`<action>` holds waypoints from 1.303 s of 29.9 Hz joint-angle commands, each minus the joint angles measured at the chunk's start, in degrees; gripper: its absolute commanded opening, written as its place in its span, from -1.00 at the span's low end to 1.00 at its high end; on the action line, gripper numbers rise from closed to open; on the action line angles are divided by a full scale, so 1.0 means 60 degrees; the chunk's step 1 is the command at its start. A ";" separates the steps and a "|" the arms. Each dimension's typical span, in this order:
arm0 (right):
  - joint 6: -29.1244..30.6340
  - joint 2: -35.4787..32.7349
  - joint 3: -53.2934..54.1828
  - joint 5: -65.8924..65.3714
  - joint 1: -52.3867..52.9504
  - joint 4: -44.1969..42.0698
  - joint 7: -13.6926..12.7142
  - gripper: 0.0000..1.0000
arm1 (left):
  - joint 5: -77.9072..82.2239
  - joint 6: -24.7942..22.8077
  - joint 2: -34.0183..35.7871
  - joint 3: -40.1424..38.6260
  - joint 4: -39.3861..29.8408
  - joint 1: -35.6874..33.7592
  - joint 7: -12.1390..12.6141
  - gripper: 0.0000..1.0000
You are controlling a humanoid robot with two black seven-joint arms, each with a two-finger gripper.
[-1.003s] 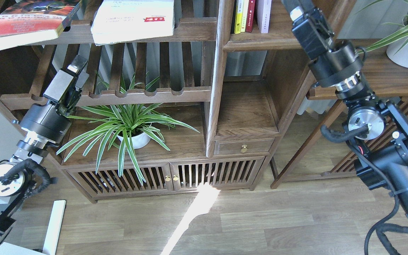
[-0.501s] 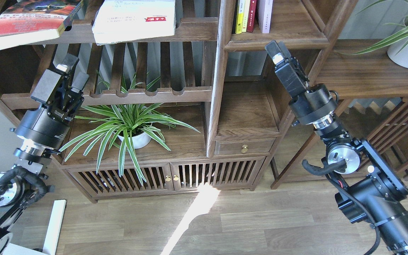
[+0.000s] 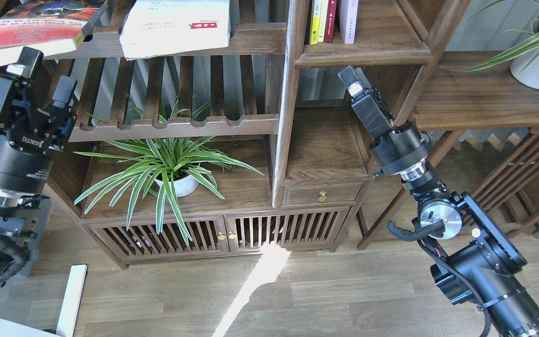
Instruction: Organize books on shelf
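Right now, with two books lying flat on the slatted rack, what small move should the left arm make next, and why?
Probably raise the open left gripper toward the red-orange paperback lying flat just above it. Its fingers are spread and empty, and that book's corner overhangs the slatted wooden rack near them. The thick white book with a red label lies further right.
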 commanded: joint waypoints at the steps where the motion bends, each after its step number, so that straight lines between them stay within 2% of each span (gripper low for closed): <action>1: 0.0000 0.0113 -0.0011 -0.0001 -0.0001 -0.0001 -0.0296 1.00 | -0.0358 0.0000 0.0098 -0.0140 -0.0023 0.0019 -0.0121 0.84; 2: 0.0000 0.0186 -0.0011 -0.0001 -0.0001 -0.0001 -0.0327 1.00 | -0.0417 0.0006 0.0113 -0.0213 -0.0023 0.0019 -0.0151 0.84; 6: 0.0000 0.0566 -0.0011 -0.0001 -0.0001 -0.0001 -0.0560 1.00 | -0.0579 0.0958 0.0098 -0.0565 -0.0009 -0.0039 -0.0210 0.85; 9: 0.0000 0.0743 -0.0011 -0.0001 0.0014 -0.0001 -0.0678 1.00 | -0.0769 0.1223 0.0113 -0.0741 0.0006 -0.0083 -0.0195 0.85; 17: 0.0000 0.0919 0.0004 -0.0001 0.0087 -0.0001 -0.0693 1.00 | -0.1266 0.1941 0.0098 -0.0873 0.0050 -0.0464 -0.0195 0.82; 25: 0.0000 0.0934 0.0062 -0.0001 0.0233 -0.0001 -0.0693 1.00 | -0.1707 0.3771 0.0054 -0.1020 0.0254 -0.1152 -0.0210 0.84; 32: 0.0000 0.0934 0.0092 -0.0001 0.0292 -0.0001 -0.0693 0.99 | -0.1707 0.4622 -0.0092 -0.1020 0.0386 -0.1430 -0.0326 0.84; 39: 0.0000 0.1066 0.0092 -0.0001 0.0336 -0.0001 -0.0693 0.99 | -0.1722 0.5574 -0.0399 -0.1020 0.0884 -0.2177 -0.0444 0.83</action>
